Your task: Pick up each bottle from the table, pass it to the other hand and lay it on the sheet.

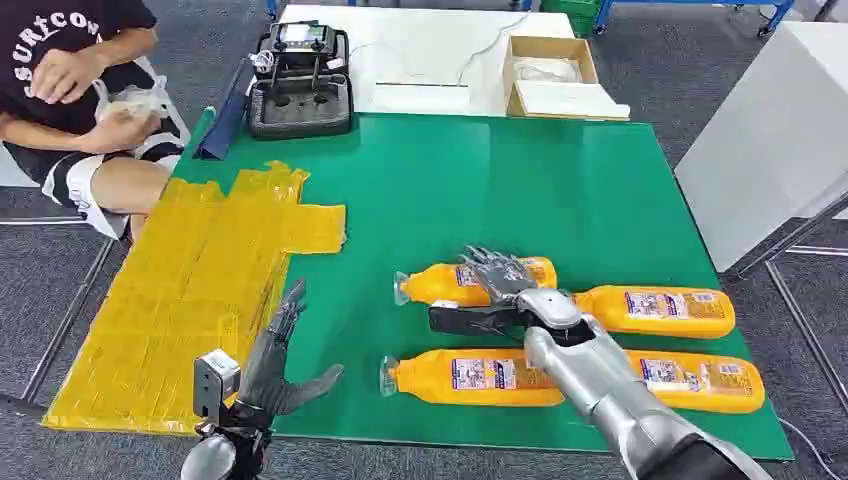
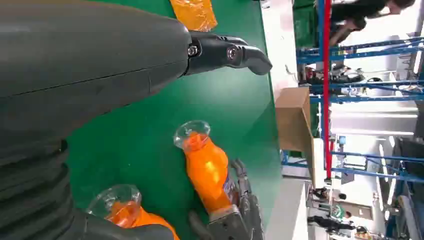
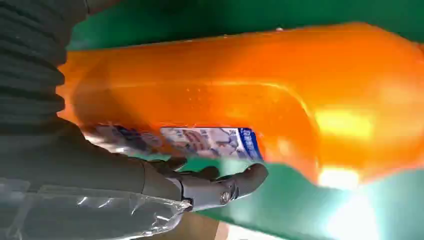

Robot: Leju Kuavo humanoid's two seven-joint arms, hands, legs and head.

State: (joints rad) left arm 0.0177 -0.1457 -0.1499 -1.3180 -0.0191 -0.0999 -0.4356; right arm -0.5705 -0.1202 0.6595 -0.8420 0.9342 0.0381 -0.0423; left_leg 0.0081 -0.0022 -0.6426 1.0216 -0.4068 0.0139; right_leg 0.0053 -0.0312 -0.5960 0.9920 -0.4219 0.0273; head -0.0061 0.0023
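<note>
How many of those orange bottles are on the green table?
4, all lying flat: far-left bottle under the right robot hand, far-right bottle, near-left bottle, and near-right bottle partly behind the arm.

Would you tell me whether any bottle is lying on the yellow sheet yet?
No, the yellow sheet is bare; all four orange bottles lie on the green table.

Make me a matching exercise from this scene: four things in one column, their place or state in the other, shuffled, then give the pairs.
Things:
1. right hand
2. left hand
3. yellow sheet
4. cardboard box

Places or states:
A. spread over the green mat's left side, no bottle on it
B. on the white table beyond the green mat
C. laid over the far-left bottle
D. open, hovering at the mat's near edge

Pairs: 1-C, 2-D, 3-A, 4-B
</note>
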